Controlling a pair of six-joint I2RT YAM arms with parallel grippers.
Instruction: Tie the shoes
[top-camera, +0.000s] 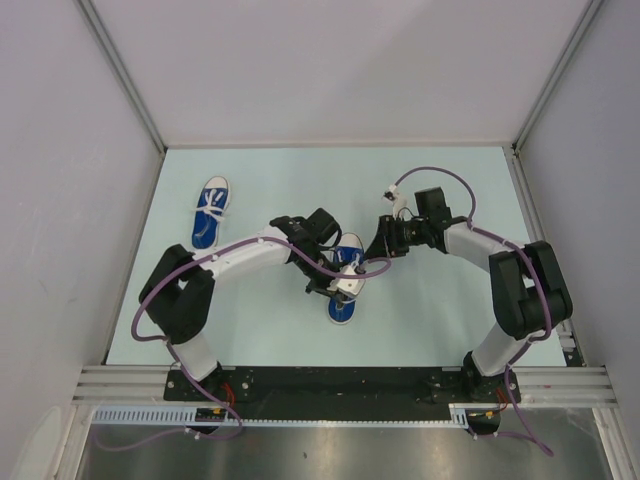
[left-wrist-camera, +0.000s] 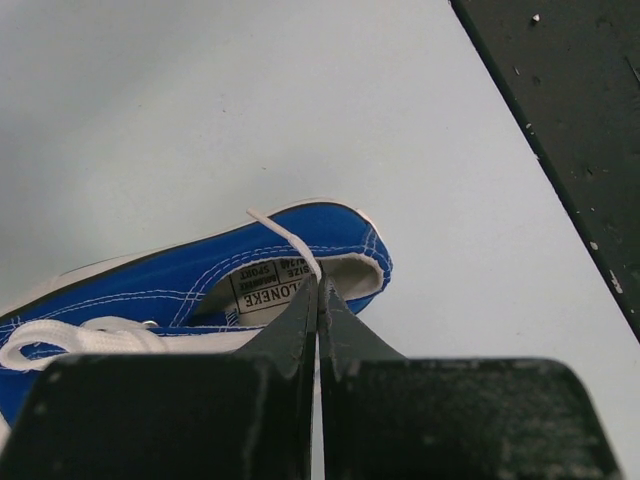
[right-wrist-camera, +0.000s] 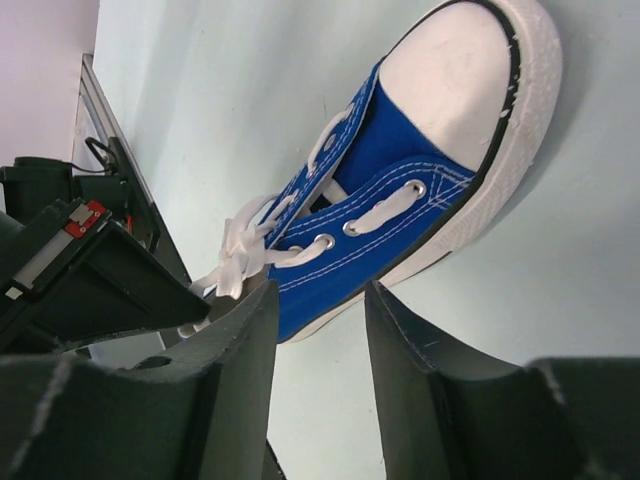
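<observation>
Two small blue canvas sneakers with white rubber toe caps and white soles sit upright and well apart on the table. The far-left blue sneaker points its toe away, its laces criss-crossed. The central blue sneaker has its laces bunched above the metal eyelets. One white lace strand stretches over its grey-insoled heel opening.

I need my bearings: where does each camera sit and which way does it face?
Top: above and behind the arms, looking down at the table; left arm, right arm, near sneaker and far sneaker show.
Left wrist: on that arm, looking along the shut left gripper, pinching a lace, at the near sneaker's heel.
Right wrist: looking past the open right gripper at its toe.
Shared: all three show the near sneaker.
</observation>
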